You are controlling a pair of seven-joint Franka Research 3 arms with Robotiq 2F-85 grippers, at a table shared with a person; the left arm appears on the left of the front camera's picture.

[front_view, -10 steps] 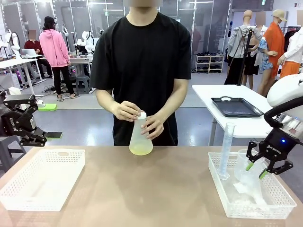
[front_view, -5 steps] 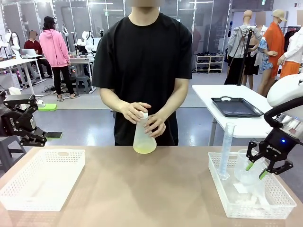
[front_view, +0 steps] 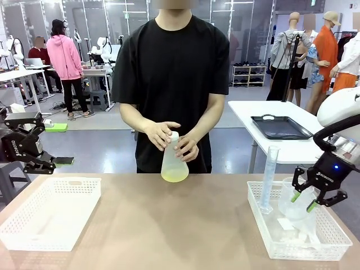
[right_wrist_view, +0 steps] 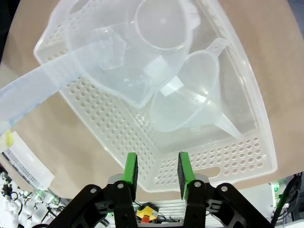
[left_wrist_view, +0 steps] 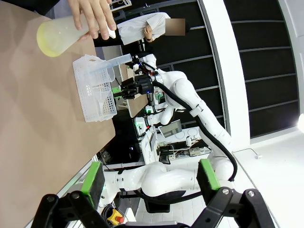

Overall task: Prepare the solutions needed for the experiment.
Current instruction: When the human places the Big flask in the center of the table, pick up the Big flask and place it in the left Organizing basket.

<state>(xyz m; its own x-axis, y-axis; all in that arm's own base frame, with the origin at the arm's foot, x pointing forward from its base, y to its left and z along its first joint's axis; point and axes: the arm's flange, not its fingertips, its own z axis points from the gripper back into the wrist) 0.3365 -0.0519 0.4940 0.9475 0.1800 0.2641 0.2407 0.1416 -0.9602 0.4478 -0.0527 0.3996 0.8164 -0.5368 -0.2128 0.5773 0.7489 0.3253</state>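
flask [front_view: 174,163] drifted rightward; left tool [left_wrist_view: 150,179] wide, "robotiq"-marked right tool [right_wrist_view: 156,164] narrow, empty.

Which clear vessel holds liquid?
The cone-shaped flask in the person's hands, pale yellow at its base; the cylinder, beaker and funnel in the right basket look empty.

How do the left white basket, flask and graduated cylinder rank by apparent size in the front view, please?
Left white basket
Flask
Graduated cylinder: taller, thinner, nearer the camera, so this last pair is unsure.
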